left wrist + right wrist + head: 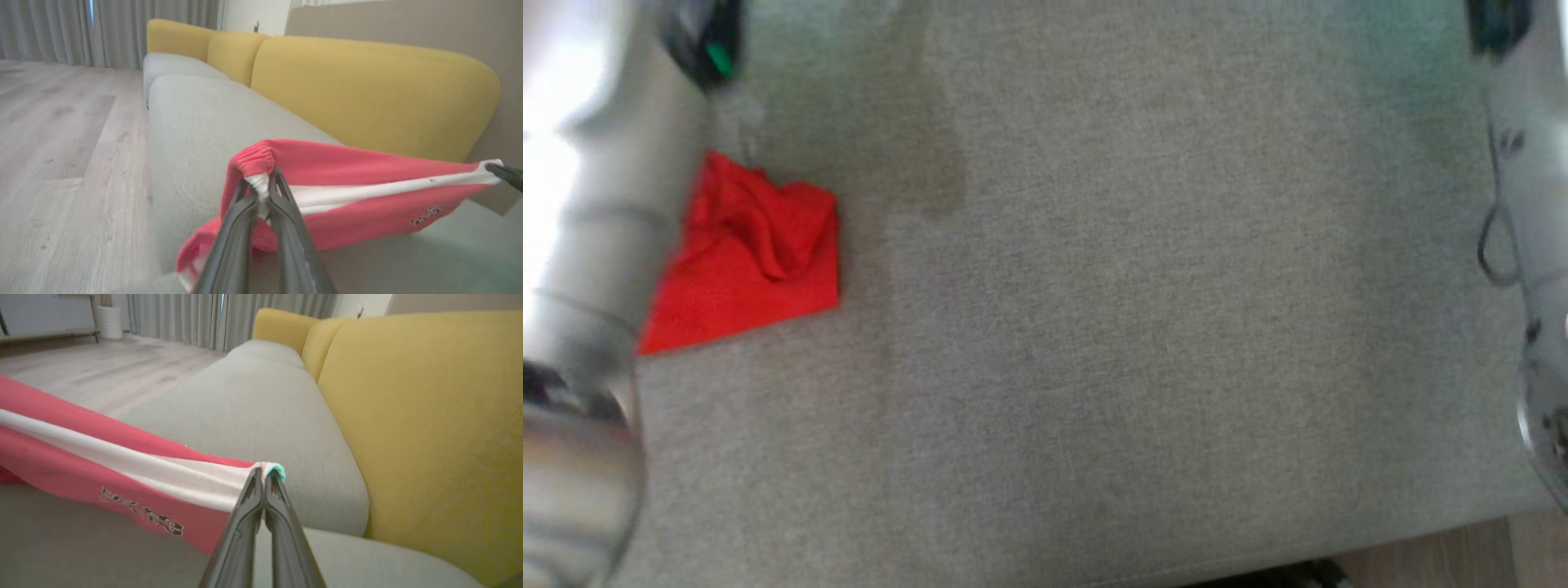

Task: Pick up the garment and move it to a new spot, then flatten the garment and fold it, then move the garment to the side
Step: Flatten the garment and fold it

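Over grey woven cushion (196,122), left hand (263,190) and right hand (263,475) pinch red garment (367,171).

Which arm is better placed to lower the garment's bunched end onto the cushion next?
Probably left: left gripper is shut on the garment at its bunched end, over the seat cushion; right gripper pinches the far taut corner.

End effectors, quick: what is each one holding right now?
Left end effector: closed on the red garment, at its gathered edge.
Right end effector: closed on the garment's opposite end.
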Robot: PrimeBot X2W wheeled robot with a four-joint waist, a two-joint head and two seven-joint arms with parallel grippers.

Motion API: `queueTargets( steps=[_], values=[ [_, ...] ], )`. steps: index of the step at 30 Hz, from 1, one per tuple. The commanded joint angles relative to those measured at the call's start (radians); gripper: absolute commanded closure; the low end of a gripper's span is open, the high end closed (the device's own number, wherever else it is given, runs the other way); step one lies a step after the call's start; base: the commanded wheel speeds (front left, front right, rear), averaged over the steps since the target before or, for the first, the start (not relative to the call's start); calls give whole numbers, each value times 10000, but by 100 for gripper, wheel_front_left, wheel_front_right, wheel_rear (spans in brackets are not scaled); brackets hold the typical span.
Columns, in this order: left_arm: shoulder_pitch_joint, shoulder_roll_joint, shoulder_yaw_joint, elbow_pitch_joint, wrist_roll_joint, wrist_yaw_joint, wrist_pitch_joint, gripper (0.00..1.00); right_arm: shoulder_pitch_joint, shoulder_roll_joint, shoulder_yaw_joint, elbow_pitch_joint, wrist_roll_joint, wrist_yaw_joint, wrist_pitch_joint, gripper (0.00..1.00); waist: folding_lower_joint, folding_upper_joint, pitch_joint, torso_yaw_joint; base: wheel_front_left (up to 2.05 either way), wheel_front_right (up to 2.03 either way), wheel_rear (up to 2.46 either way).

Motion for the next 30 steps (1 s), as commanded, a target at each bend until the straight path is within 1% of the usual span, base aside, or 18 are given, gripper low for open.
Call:
queueTargets(
  steps=[1,4,8,11,14,15,19,22,25,27,30],
  values=[
    [95,419,-112,-265,-121,26,-126,100,144,-277,343,24,300,-21,159,100,2,1,-442,178,0,0,0],
    [1112,516,-776,-497,-380,23,-167,100,755,-662,1307,514,1044,-21,519,100,2,1,-911,326,0,0,0],
    [2207,678,-1699,-862,-424,22,-278,100,1653,-1393,2710,541,2465,-21,1188,100,2,1,-1575,547,0,0,0],
    [2897,731,-2168,-928,-265,21,-381,100,2383,-2062,3828,14,3627,-21,1778,100,2,1,-2114,671,0,0,0],
    [3521,639,-2385,-918,-107,21,-445,100,3096,-2858,4928,-870,4781,-21,2404,100,2,1,-2617,767,0,0,0],
    [3521,639,-2385,-918,-107,21,-445,100,3096,-2858,4928,-870,4781,-21,2404,100,2,1,-2617,767,0,0,0],
    [4195,462,-2487,-940,117,22,-475,100,3867,-4010,5946,-2068,6171,-21,3256,100,2,1,-3282,861,0,0,0],
    [4703,310,-2295,-1107,247,69,-480,100,4420,-4803,6533,-2884,7019,-21,3913,100,2,1,-3768,891,0,0,0],
    [5305,234,-2341,-1274,395,60,-481,100,5005,-5437,6912,-3683,7903,-21,4564,100,2,1,-4265,851,0,0,0],
    [5709,255,-2375,-1421,521,58,-482,100,5401,-5903,7167,-4209,8288,-21,4957,100,2,1,-4625,824,0,0,0],
    [6361,321,-2490,-1706,759,140,-483,100,6032,-6555,7293,-4896,8863,-21,5453,100,2,1,-5094,801,0,0,0]
  ],
)
